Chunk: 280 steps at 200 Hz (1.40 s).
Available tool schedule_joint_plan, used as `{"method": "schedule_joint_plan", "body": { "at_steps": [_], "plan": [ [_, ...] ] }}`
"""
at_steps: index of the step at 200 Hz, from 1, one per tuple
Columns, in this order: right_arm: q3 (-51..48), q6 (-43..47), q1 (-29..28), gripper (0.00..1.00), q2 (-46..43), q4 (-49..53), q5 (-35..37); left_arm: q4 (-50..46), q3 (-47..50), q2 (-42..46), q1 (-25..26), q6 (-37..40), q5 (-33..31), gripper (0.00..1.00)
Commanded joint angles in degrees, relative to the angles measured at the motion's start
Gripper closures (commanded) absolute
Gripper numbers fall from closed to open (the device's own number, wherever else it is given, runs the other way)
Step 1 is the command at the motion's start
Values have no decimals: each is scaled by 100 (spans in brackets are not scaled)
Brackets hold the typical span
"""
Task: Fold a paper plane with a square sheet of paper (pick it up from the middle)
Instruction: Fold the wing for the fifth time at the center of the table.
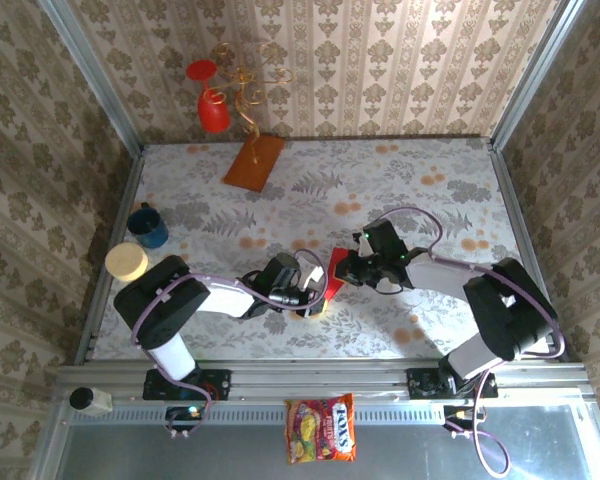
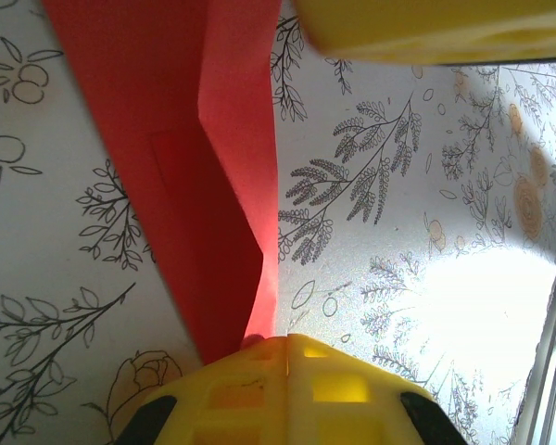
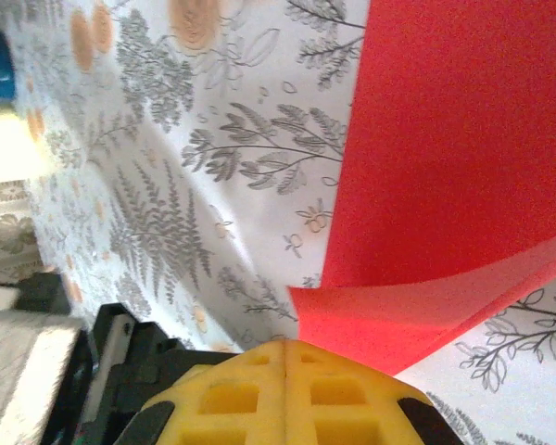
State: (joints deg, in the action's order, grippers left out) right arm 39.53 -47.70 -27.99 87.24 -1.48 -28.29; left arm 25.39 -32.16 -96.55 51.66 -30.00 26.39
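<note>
The square sheet of paper (image 1: 337, 268) is bright red and lies folded in layers on the floral tabletop between the two grippers. In the left wrist view the paper (image 2: 185, 139) narrows to a point under my left gripper (image 2: 285, 338), whose jaws are shut and touching each other. My left gripper (image 1: 318, 298) is at the paper's near end. In the right wrist view a flap of the paper (image 3: 463, 120) curls up off the table against my right gripper (image 3: 285, 345), which is shut. My right gripper (image 1: 346, 268) is at the paper's right edge.
An orange-brown board (image 1: 254, 161) lies at the back, below a red goblet (image 1: 212, 105) on a gold stand. A blue cup (image 1: 148, 226) and a yellow-topped cylinder (image 1: 127, 262) stand at the left edge. A candy bag (image 1: 321, 428) lies in front of the arm bases.
</note>
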Motion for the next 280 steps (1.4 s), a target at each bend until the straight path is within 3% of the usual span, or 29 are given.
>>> {"method": "schedule_joint_plan", "body": {
  "at_steps": [1,44,110,280],
  "plan": [
    [-306,-15,-77,99,-223,-23,95,-284,166,-282,-10,-45,-160,100],
    [-647,-236,-358,99,-160,-449,219,-266,149,-318,-10,-37,-152,100],
    [-400,-339,-739,100,410,-697,296,-287,131,-357,-20,-46,-158,100],
    [530,241,-226,100,1300,148,405,-586,158,-443,2,49,-205,100]
  ]
}}
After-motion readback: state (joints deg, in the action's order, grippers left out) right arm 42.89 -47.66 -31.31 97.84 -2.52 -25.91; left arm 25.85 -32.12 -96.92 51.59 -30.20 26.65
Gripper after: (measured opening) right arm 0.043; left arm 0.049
